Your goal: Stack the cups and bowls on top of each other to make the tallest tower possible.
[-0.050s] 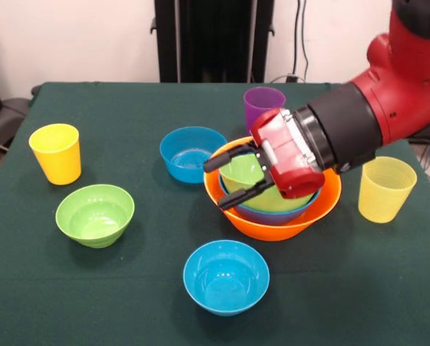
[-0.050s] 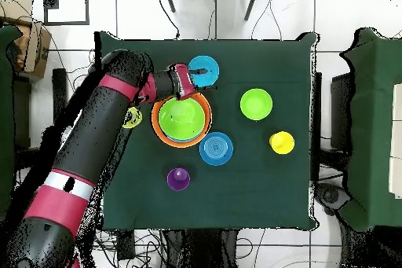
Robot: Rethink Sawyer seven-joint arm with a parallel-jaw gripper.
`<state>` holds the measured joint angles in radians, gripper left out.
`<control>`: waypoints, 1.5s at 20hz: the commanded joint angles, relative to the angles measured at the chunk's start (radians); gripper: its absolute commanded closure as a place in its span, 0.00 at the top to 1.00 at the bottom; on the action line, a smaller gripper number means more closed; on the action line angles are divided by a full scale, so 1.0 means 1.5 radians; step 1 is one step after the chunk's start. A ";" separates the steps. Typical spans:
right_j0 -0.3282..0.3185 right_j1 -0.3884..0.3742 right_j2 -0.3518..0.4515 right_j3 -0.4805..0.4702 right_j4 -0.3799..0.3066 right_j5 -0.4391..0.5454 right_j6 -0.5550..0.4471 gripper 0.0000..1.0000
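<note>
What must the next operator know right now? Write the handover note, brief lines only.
Gripper: open, empty, fingers spread over the near blue bowl.
Stack: orange bowl at the bottom, big blue bowl nested in it, inner green bowl on top.
Loose on the table: loose green bowl, far blue bowl, near blue bowl, yellow cup, purple cup, pale ribbed cup.
Done: three bowls nested.
Left: add the three loose bowls, then the three cups.
</note>
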<state>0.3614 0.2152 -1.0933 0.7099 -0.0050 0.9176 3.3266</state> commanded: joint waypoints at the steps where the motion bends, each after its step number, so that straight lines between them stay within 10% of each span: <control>1: -0.024 0.017 0.118 -0.019 0.078 -0.020 0.117 1.00; 18: -0.026 0.032 0.121 0.005 0.130 -0.078 0.102 1.00; 30: 0.043 0.068 -0.096 0.046 0.095 -0.011 0.257 1.00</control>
<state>0.3855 0.3072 -1.1994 0.7263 0.1424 0.8670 3.3696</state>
